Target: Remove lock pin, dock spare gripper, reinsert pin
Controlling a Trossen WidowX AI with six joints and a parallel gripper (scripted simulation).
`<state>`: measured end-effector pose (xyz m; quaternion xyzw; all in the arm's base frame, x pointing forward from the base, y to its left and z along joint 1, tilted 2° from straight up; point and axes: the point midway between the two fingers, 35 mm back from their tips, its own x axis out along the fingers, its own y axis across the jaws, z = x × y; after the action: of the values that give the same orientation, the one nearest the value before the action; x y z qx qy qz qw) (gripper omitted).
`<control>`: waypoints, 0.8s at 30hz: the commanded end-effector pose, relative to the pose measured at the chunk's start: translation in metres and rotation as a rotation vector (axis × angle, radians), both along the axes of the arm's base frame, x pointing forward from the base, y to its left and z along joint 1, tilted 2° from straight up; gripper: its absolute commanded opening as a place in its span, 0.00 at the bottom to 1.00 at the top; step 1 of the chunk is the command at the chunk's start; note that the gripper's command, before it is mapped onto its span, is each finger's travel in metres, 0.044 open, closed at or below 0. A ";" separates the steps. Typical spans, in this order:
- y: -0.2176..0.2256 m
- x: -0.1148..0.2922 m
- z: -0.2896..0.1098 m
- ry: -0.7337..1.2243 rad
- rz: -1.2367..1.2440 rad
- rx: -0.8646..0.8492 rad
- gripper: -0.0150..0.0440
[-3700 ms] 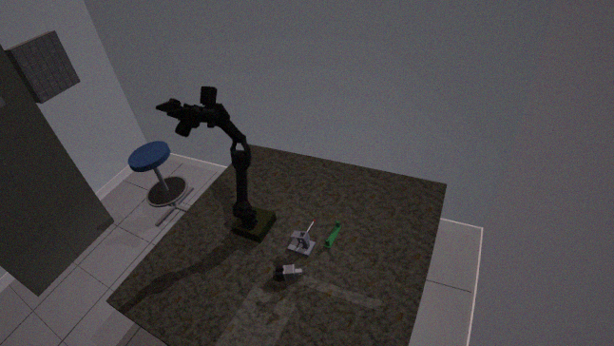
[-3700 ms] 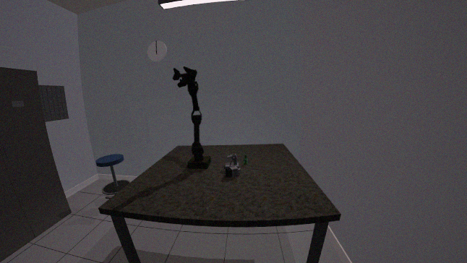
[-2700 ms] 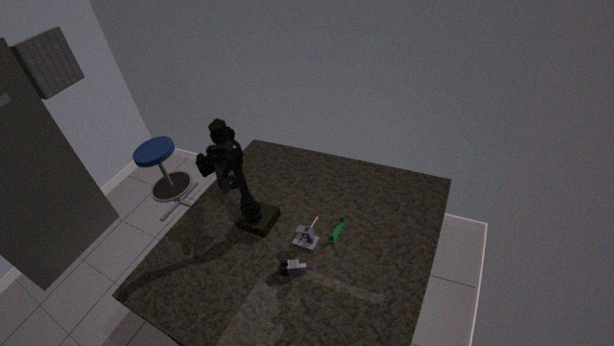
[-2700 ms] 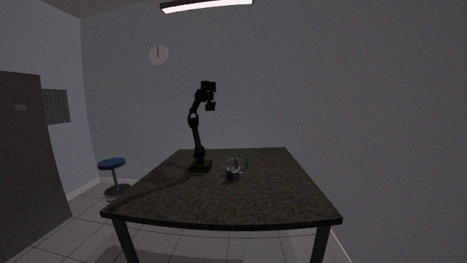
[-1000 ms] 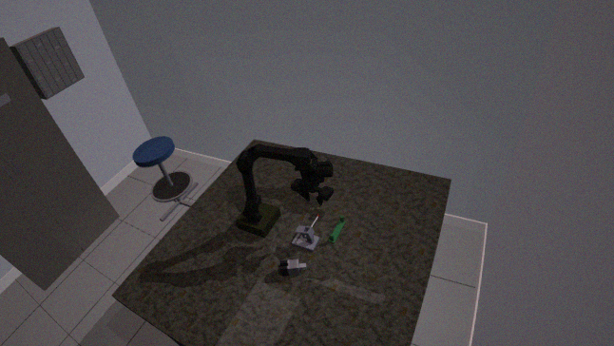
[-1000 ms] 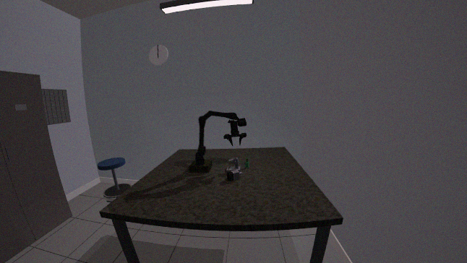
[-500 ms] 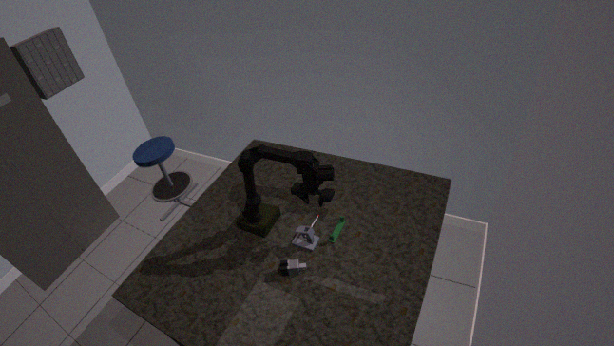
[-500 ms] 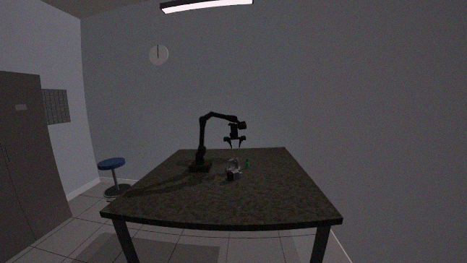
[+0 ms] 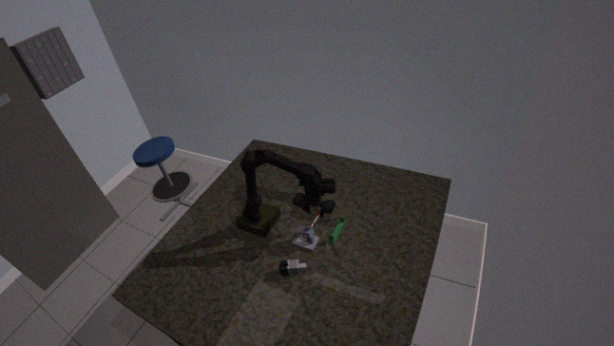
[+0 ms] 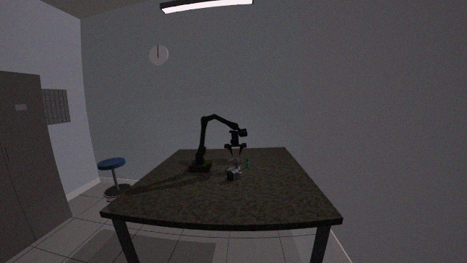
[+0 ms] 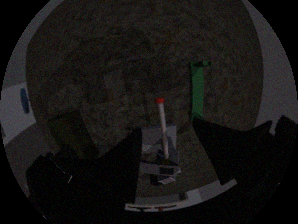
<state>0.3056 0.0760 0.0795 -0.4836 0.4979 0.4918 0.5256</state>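
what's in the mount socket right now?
The lock pin still runs through the socket of the mount, its red-tipped end sticking out toward the open gripper above. The pin's far end and the socket bore are not visible. The spare gripper lies apart, undocked.

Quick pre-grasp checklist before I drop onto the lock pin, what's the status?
1. Gripper open, holding nothing: ok.
2. Lock pin in the mount, red tip up: ok.
3. Gripper above the pin, not touching: ok.
4. Pin lies between the fingers in the wrist view: ok.
5. Spare gripper lies apart from the mount: ok.
6. Green piece out of the descent path: cannot tell.
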 end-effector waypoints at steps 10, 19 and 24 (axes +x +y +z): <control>0.002 -0.001 -0.026 0.014 0.007 0.001 0.76; 0.003 -0.001 -0.040 0.014 0.007 0.001 0.76; 0.003 -0.001 -0.049 0.014 0.007 0.001 0.76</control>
<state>0.3070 0.0788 0.0398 -0.4853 0.4963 0.4940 0.5236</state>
